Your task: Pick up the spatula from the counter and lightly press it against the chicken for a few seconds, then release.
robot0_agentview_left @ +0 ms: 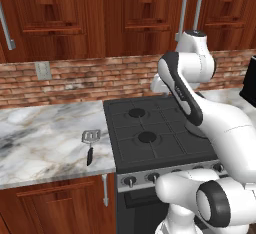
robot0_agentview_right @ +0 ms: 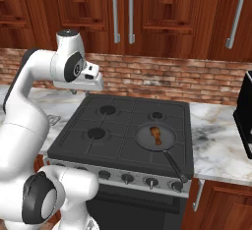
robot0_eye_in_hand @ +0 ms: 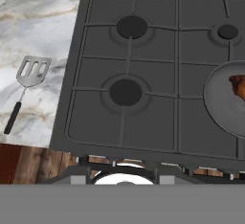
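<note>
A marble counter (robot0_agentview_left: 40,128) lies on the left. On it, just beside the stove's left edge, the spatula (robot0_agentview_left: 90,145) lies flat. Its slotted metal blade is toward the brick wall (robot0_agentview_left: 75,78) and its black handle toward the counter's front edge. Nothing touches it.

To its right stands a black stove (robot0_agentview_right: 123,130) with four burners and a row of knobs along the front. The white arm rises in front of the stove. The gripper (robot0_agentview_right: 78,89) hangs high above the stove, away from the wall, well apart from the spatula. Its fingers are hidden by the hand, so I cannot tell whether they are apart or together.

On the front right burner sits a dark pan (robot0_agentview_right: 145,138), its handle pointing toward the stove's front right corner. The chicken (robot0_agentview_right: 156,135), a browned leg, lies in the middle of the pan.

Further right is more marble counter, with a black appliance (robot0_agentview_right: 245,116) at the edge. Wooden cabinets (robot0_agentview_right: 162,8) with metal handles run across the top.
</note>
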